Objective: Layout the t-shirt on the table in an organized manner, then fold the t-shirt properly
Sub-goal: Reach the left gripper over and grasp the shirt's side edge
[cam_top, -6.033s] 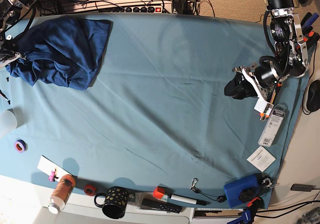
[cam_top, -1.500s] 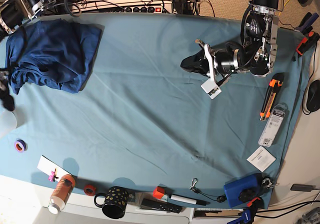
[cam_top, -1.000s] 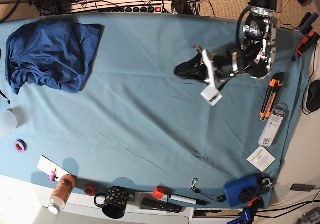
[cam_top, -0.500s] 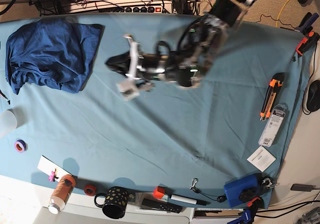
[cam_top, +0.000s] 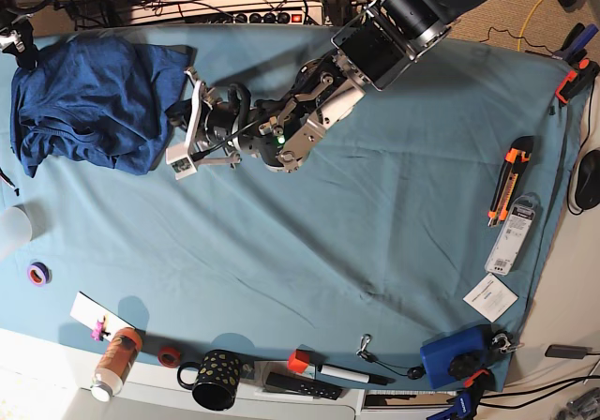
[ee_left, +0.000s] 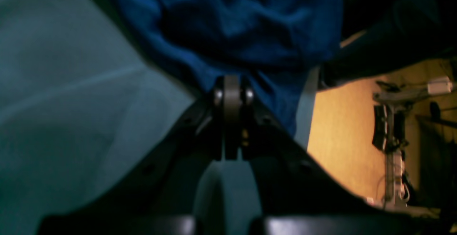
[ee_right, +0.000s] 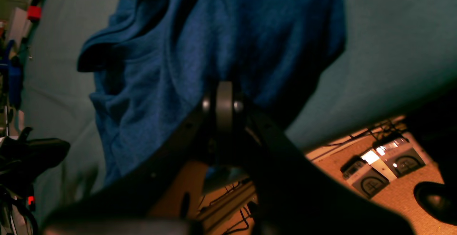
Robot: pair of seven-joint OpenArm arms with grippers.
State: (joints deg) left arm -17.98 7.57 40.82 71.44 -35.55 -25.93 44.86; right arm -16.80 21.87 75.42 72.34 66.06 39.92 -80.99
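Note:
The dark navy t-shirt (cam_top: 89, 101) lies crumpled at the far left of the table (cam_top: 375, 251). My left gripper (cam_top: 173, 115) reaches across from the right. It is shut, with its tips at the t-shirt's right edge. In the left wrist view the closed left gripper (ee_left: 232, 85) is above the t-shirt's edge, and no fabric shows between the fingers. My right gripper (cam_top: 19, 43) is at the t-shirt's far-left corner, also shut. In the right wrist view the right gripper (ee_right: 225, 92) points at the t-shirt (ee_right: 214, 42) from beyond the table edge.
Along the near edge stand a black mug (cam_top: 216, 378), a bottle (cam_top: 114, 359) and a blue box (cam_top: 455, 354). An orange knife (cam_top: 506, 181) and a packet (cam_top: 511, 237) lie at the right. A tape roll (cam_top: 37, 272) sits at the left, a power strip (cam_top: 262, 15) behind.
My left arm has swept left across the table, from the right side to the t-shirt's right edge. The right gripper has come into view at the t-shirt's far corner. The t-shirt has barely moved.

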